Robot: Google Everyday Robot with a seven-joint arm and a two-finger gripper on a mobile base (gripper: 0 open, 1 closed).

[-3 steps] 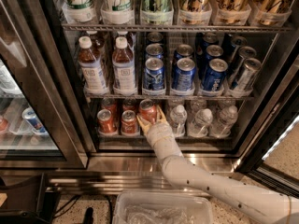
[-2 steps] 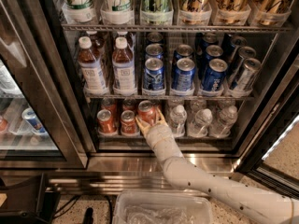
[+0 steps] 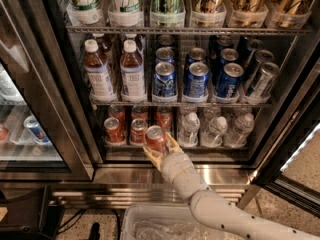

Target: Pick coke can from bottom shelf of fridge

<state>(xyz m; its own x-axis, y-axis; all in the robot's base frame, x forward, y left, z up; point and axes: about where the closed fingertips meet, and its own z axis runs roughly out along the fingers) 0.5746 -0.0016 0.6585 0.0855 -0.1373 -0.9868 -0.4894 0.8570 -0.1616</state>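
Observation:
The fridge stands open with its steel base in front of me. My gripper is at the front edge of the bottom shelf, its pale fingers closed around a red coke can that is tilted and pulled a little out past the shelf edge. Two more coke cans stand to its left on the shelf, with others behind them. My white arm reaches up from the lower right.
Clear water bottles fill the right of the bottom shelf. Blue cans and brown bottles stand on the rack above. The glass door hangs open at right. A clear plastic bin sits on the floor below.
The gripper has drawn back from the shelf with the coke can in it; the can now tilts out past the shelf's front edge.

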